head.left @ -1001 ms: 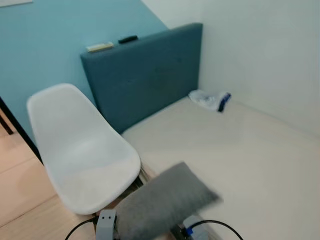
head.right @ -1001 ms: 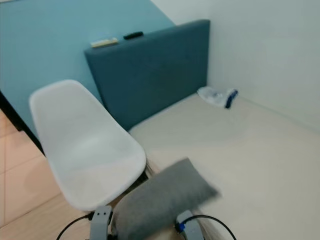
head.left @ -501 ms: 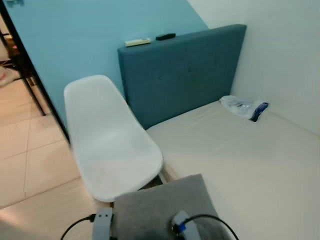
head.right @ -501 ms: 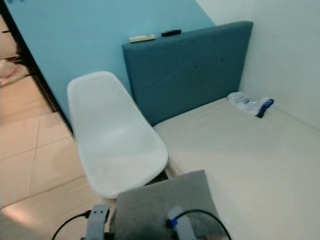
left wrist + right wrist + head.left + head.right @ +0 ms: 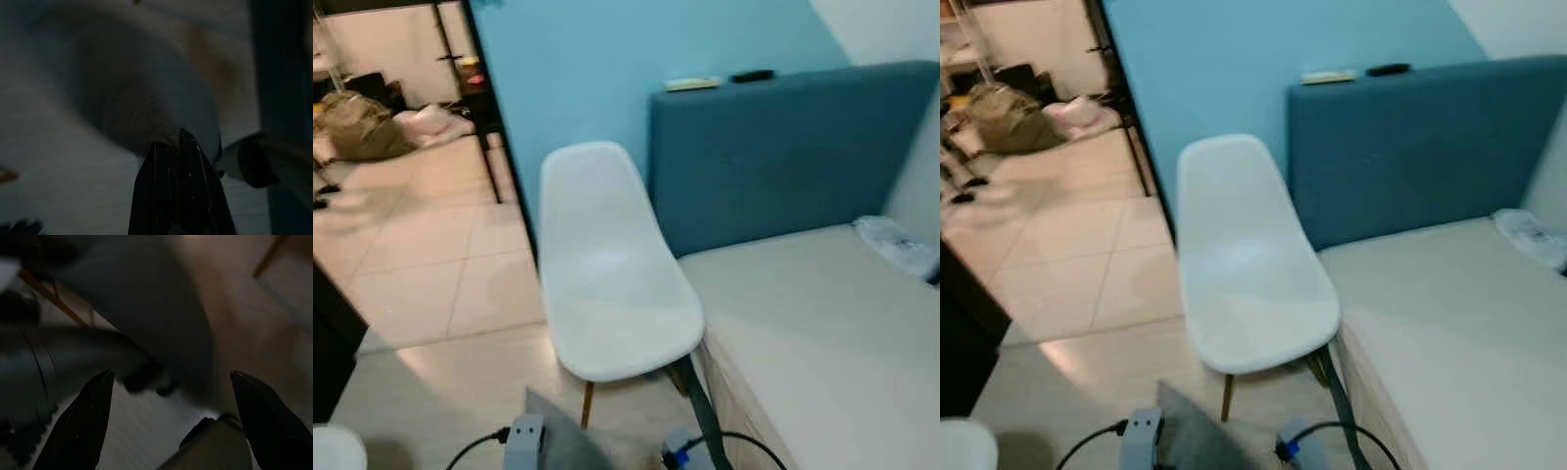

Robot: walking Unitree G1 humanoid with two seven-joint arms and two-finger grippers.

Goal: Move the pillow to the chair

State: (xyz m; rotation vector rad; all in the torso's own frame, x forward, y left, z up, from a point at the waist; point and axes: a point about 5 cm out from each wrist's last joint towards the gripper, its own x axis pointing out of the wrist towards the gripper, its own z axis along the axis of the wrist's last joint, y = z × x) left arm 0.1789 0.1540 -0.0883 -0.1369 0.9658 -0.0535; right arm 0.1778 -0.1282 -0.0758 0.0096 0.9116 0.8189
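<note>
Camera has swung left since a second ago: chair [image 5: 612, 279] now sits mid-frame instead of at the left, bed [image 5: 822, 333] pushed to the right edge, tiled floor [image 5: 421, 264] and the room beyond the doorway newly in view. Pillow [image 5: 563, 441] shows less: earlier a broad grey shape over the bed's corner, now just a grey corner at the bottom edge over the floor, in front of the chair, between the two arms. Views blurred.
</note>
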